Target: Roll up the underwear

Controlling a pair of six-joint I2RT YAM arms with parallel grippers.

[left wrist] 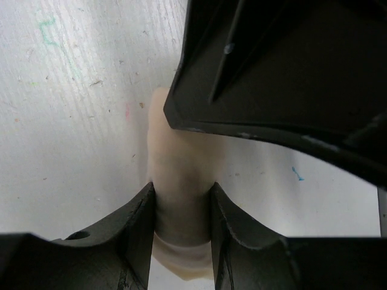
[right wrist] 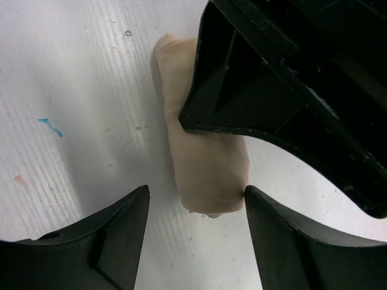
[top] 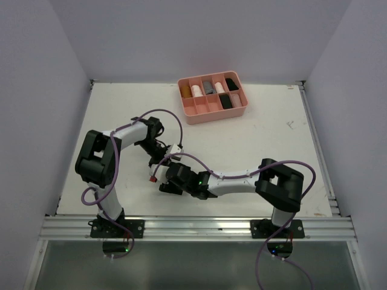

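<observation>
Clamping both sides of a pale tan, soft cloth garment [left wrist: 181, 151], rolled into a short tube, with the left gripper [left wrist: 181, 192] partly closed on it. Pinning that roll down against the scuffed white table [left wrist: 72, 121].

Standing wide open with the right gripper [right wrist: 195, 193] and gripping nothing. Straddling one end of the same tan roll, with one finger just touching the cloth and the other apart from it. Meeting the left gripper nose to nose right over the roll, close in front of the arm bases.

Looking well beyond both grippers, toward the far edge: a rigid pink plastic divided tray [top: 213, 113], already holding several small rolls, among them a cream-pink roll [top: 196, 90] and a black roll [top: 225, 101].

Nearing the end of the task, by the look of it: having the tan garment rolled up, having other rolls stowed. Leaving, most likely, some more working of this roll with both grippers before any carrying of it across to a free compartment.
</observation>
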